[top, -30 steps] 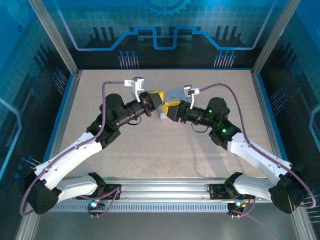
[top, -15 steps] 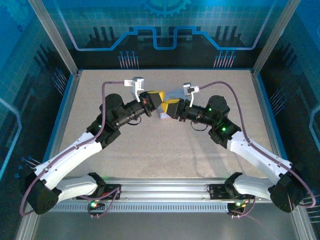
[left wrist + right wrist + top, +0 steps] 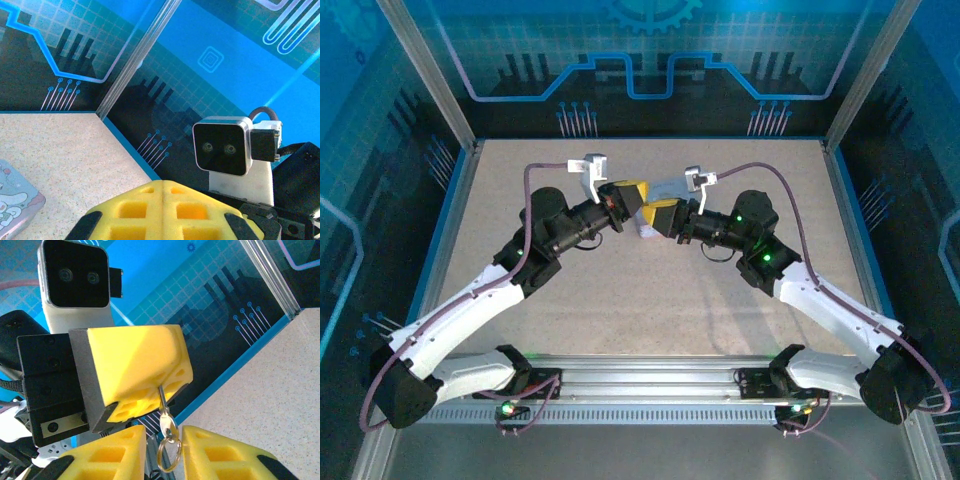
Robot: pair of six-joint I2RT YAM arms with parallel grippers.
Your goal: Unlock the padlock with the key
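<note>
In the right wrist view, the key (image 3: 165,416) is a small silvery one with a brass split ring (image 3: 169,454). Its blade is pinched between the yellow foam pads of my left gripper (image 3: 159,386), which is shut on it, and its head and ring hang out below. My right gripper (image 3: 164,434) has its two yellow fingers on either side of the key's head and ring, with a narrow gap still showing. In the top view the left gripper (image 3: 632,192) and right gripper (image 3: 660,212) meet tip to tip above mid-table. In the left wrist view, the left gripper (image 3: 163,183) has its pads pressed together. The padlock is hidden.
A pale lavender cartoon-printed tin box (image 3: 14,202) lies on the speckled table (image 3: 620,300), below the two grippers. Blue walls and aluminium posts (image 3: 425,70) enclose the table on three sides. The right wrist camera housing (image 3: 222,146) faces the left wrist camera at close range.
My right gripper has hardly moved, and its jaws have narrowed around the key's head. The left arm has stayed still.
</note>
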